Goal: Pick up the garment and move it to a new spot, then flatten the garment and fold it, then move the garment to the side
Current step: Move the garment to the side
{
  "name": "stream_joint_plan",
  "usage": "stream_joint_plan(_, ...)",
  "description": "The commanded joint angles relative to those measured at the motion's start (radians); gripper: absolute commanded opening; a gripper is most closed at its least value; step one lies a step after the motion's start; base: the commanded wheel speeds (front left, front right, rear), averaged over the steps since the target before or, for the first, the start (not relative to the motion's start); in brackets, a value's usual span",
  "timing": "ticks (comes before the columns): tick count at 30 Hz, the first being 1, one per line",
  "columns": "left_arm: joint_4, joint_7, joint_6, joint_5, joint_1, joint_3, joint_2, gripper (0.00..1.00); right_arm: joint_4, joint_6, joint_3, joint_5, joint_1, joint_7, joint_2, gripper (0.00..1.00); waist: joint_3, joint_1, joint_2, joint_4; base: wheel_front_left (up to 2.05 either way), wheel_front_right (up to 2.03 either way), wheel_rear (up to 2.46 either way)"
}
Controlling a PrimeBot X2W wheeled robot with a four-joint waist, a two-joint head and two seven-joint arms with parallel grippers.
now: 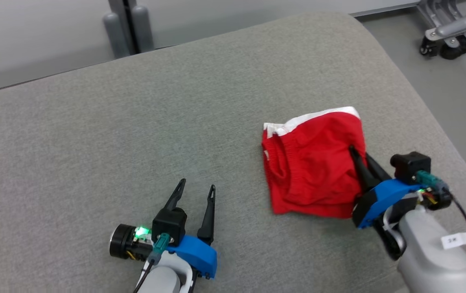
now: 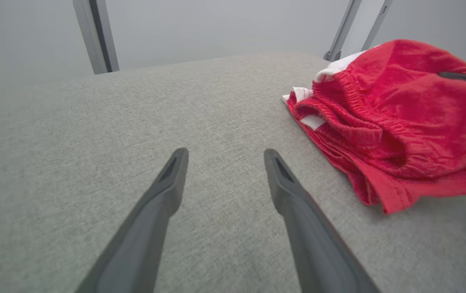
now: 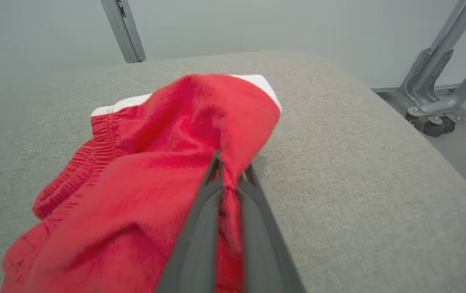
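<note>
**A:** Any writing to read?

**B:** One white tag [image 1: 458,239] on the cable behind the right claw [image 1: 359,154]. Its marks are too small to make out.

**A:** What about that claw's grip?

**B:** It is pinched nearly together on a fold of the red shorts [image 1: 310,167]. In the right wrist view the cloth bunches between the dark fingers [image 3: 200,232] and is drawn into a peak at their tips.

**A:** Where do the shorts lie?

**B:** They lie folded in a compact bundle on the grey cushion [image 1: 155,122]. They spread from the right claw's tips out to its left and beyond, with the white trim [image 1: 318,118] along the far edge.

**A:** And the left claw?

**B:** The left claw [image 1: 197,185] is spread wide with nothing in it, low over the cushion. I cannot tell whether it touches. The shorts lie to its right and a little ahead, apart from it.

**A:** Is there room to move?

**B:** Bare cushion runs ahead and to the left of the left claw, up to the far edge. Just right of the right claw the cushion's rounded edge drops to the floor. Farther off that way stands a wheeled metal frame [image 1: 448,36]. Beyond the far edge, grey posts [image 1: 129,28] stand against a pale wall.
</note>
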Motion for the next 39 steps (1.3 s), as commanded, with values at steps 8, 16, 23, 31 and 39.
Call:
stream_joint_plan(8, -0.004, -0.003, 0.010, 0.025, -0.032, 0.015, 0.001, 1.00, 0.183, 0.000, -0.073, -0.173, -0.170, -0.001, -0.247, 0.00, 0.084, 0.0000, 0.0000, 0.177, 0.00, 0.00, 0.00)
stream_joint_plan(16, -0.028, -0.003, 0.019, 0.032, -0.040, 0.009, 0.000, 1.00, 0.310, 0.000, -0.207, -0.284, -0.238, -0.001, -0.374, 0.00, 0.124, 0.0000, 0.0000, 0.267, 0.00, 0.00, 0.00)
stream_joint_plan(23, -0.021, 0.000, 0.027, 0.039, -0.046, 0.011, 0.006, 1.00, 0.354, 0.000, -0.365, -0.377, -0.266, -0.001, -0.432, 0.00, 0.156, 0.0000, 0.0000, 0.301, 0.00, 0.00, 0.00)
stream_joint_plan(31, -0.015, 0.000, 0.036, 0.040, -0.057, 0.025, 0.010, 1.00, 0.258, 0.000, -0.586, -0.487, -0.269, -0.001, -0.417, 1.00, 0.160, 0.0000, 0.0000, 0.300, 0.00, 0.00, 0.00)
stream_joint_plan(39, -0.039, -0.002, 0.048, 0.024, -0.033, 0.052, 0.004, 1.00, -0.020, 0.000, -0.493, -0.358, -0.207, -0.001, -0.195, 1.00, 0.102, 0.0000, 0.0000, 0.294, 0.00, 0.00, 0.00)
